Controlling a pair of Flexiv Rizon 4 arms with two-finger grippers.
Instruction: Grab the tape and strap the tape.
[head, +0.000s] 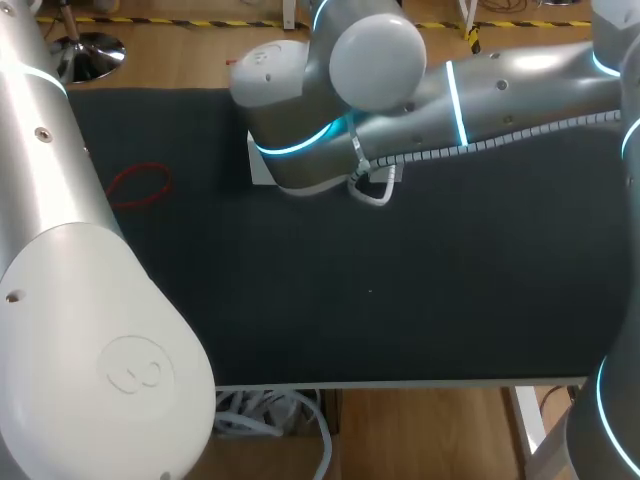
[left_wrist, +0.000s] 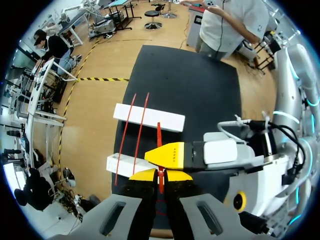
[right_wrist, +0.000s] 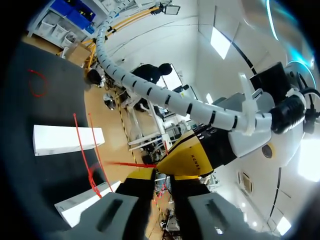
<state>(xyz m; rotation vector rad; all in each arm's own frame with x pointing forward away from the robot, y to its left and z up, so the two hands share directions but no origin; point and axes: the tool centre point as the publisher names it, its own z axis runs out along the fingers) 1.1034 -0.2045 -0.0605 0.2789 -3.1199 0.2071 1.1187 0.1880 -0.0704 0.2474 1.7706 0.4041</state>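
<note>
**A:** What is closest to the left wrist camera?

**B:** The left gripper (left_wrist: 161, 176). Its fingers are drawn narrow and pinch a strip of red tape (left_wrist: 159, 136), which runs straight ahead from between them. The right gripper (left_wrist: 166, 155) comes in from the side and meets the same strip just ahead of those tips. Whether it is clamped on the tape, I cannot tell.

**A:** And beyond the grippers?

**B:** Two more strands of the tape run side by side across the nearer white box (left_wrist: 122, 164). They carry on across the farther white box (left_wrist: 150, 117). Both boxes lie on the dark worktop (left_wrist: 200, 95). I cannot tell whether the strands rest on the boxes or hang above them. Well apart, toward the worktop's left side, a loose red loop (head: 140, 186) lies flat.

**A:** How should the step in hand be done well?

**B:** As I judge it, the tape is in hand and the strapping is not yet cinched. One gripper should anchor while the other draws along the line of the strip. Even tension should hold the strands parallel. The boxes look light and may slide or tip, so pull slowly. The grippers are crowded together, so small moves are safest.
</note>
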